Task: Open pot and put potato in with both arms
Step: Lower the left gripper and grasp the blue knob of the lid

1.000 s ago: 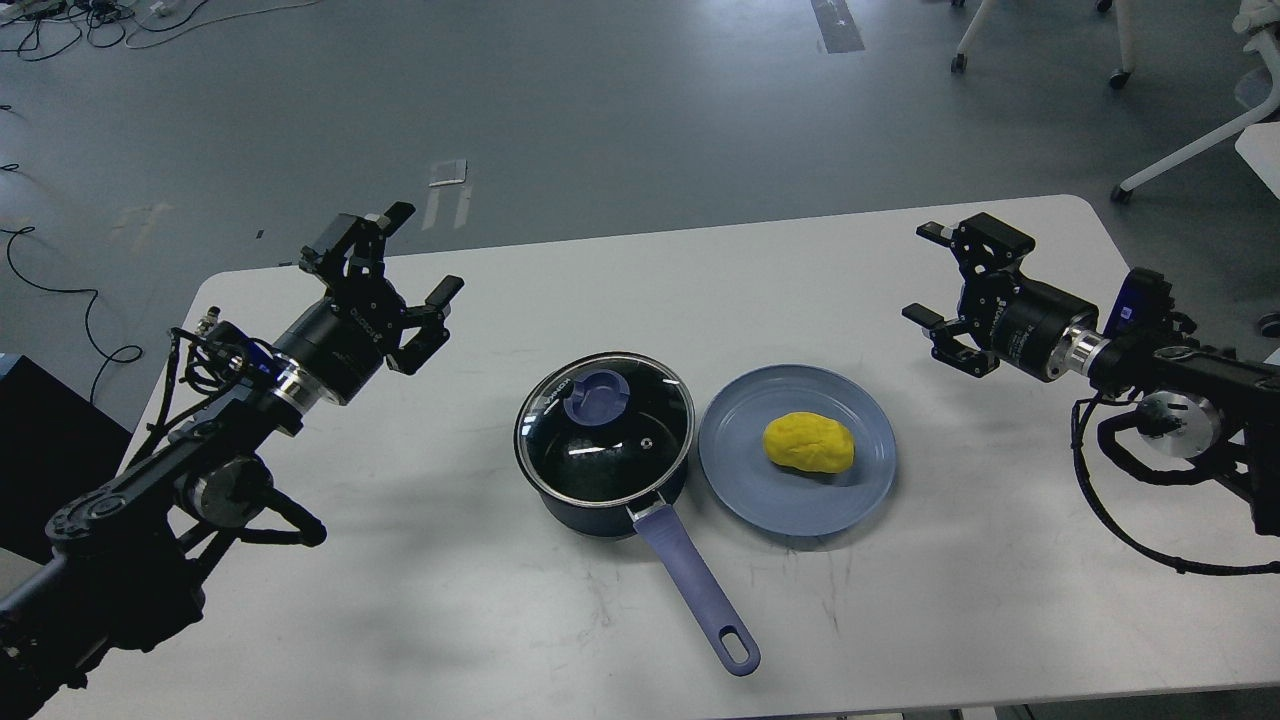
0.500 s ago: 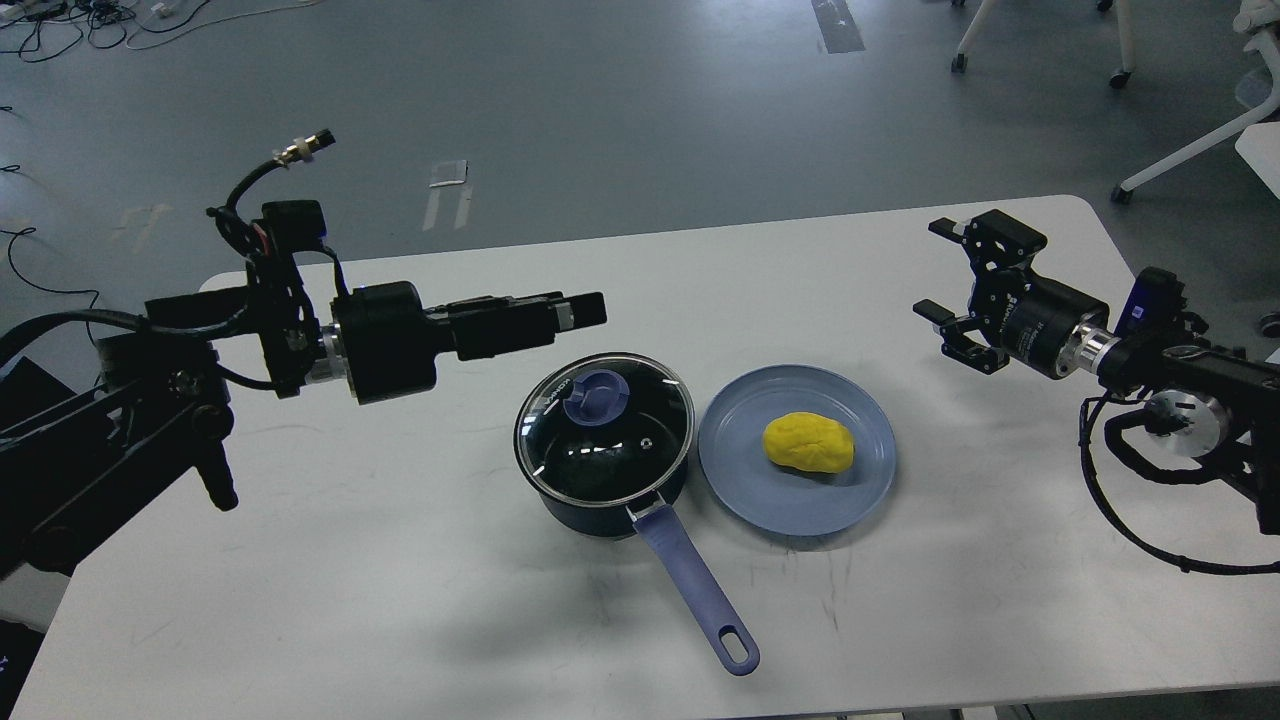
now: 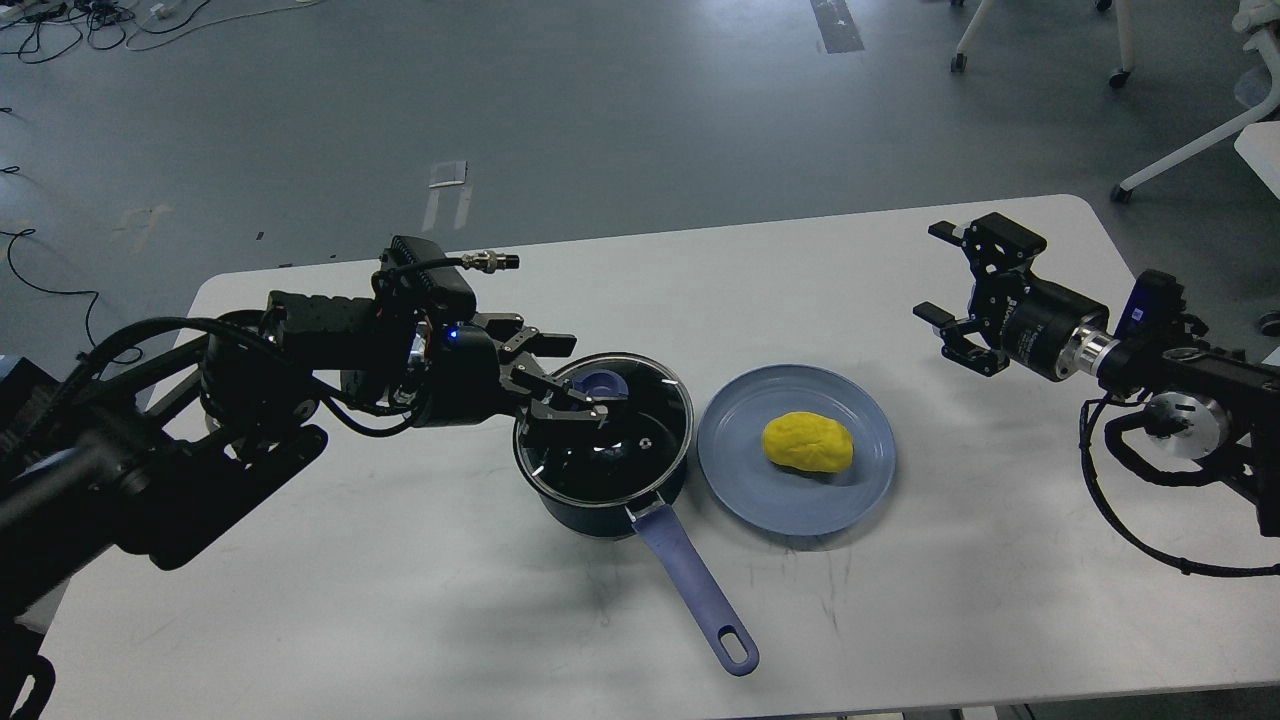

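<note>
A dark blue pot (image 3: 600, 495) with a glass lid (image 3: 640, 440) and a long purple handle (image 3: 695, 585) stands mid-table. The lid's blue knob (image 3: 603, 382) shows partly. My left gripper (image 3: 585, 375) is low over the lid, open, with one finger on each side of the knob; I cannot tell whether they touch it. A yellow potato (image 3: 808, 443) lies on a blue plate (image 3: 745, 470) right of the pot. My right gripper (image 3: 935, 272) is open and empty, held above the table to the right of the plate.
The white table (image 3: 400, 600) ends near the bottom of the view. Chair legs (image 3: 1170, 160) stand on the floor past its far right corner. Cables (image 3: 60, 25) lie on the floor at the far left.
My left arm has swung right and down from beside the pot, and its gripper now sits over the lid around the knob. The right arm has barely moved.
</note>
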Motion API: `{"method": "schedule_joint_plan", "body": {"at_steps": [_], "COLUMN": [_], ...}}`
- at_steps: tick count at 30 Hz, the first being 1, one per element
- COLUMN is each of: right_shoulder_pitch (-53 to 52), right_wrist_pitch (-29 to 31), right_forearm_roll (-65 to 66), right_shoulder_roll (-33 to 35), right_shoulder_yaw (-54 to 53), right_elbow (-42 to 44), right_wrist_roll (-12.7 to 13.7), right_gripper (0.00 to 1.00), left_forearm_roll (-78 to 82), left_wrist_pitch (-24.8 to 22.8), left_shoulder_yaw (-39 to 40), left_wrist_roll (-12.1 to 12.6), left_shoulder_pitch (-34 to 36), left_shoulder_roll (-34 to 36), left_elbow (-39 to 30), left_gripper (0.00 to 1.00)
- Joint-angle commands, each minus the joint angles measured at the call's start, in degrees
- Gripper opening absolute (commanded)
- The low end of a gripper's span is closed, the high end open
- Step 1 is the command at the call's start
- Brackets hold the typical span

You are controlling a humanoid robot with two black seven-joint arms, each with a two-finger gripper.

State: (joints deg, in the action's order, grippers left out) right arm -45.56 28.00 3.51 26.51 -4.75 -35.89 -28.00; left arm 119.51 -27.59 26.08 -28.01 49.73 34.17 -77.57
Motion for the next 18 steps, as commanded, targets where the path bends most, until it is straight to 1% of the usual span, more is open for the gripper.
{"method": "schedule_joint_plan", "body": {"at_steps": [1, 12, 18], "right_shoulder_pitch": [0.03, -0.06, 0.03], "right_wrist_pitch": [0.00, 0.00, 0.00], "right_forearm_roll": [0.00, 0.00, 0.09], "right_shoulder_roll": [-0.06, 0.03, 0.12], "right_shoulder_yaw": [0.00, -0.09, 0.00], "right_elbow": [-0.06, -0.15, -0.06], "right_wrist_roll": [0.00, 0.00, 0.00], "right_gripper": [1.00, 1.00, 1.00], "left_forearm_roll": [0.73, 0.55, 0.46], "left_wrist_pitch": [0.61, 1.32, 2.63], "left_shoulder_yaw": [-1.73, -2.26, -2.35], "left_wrist_roll": [0.01, 0.01, 0.01], "left_shoulder_pitch": [-0.07, -0.42, -0.51], "left_shoulder_roll": [-0.60, -1.74, -2.97], "left_elbow": [1.98, 3.39, 3.57], "left_gripper": [0.98, 0.98, 0.98]}}
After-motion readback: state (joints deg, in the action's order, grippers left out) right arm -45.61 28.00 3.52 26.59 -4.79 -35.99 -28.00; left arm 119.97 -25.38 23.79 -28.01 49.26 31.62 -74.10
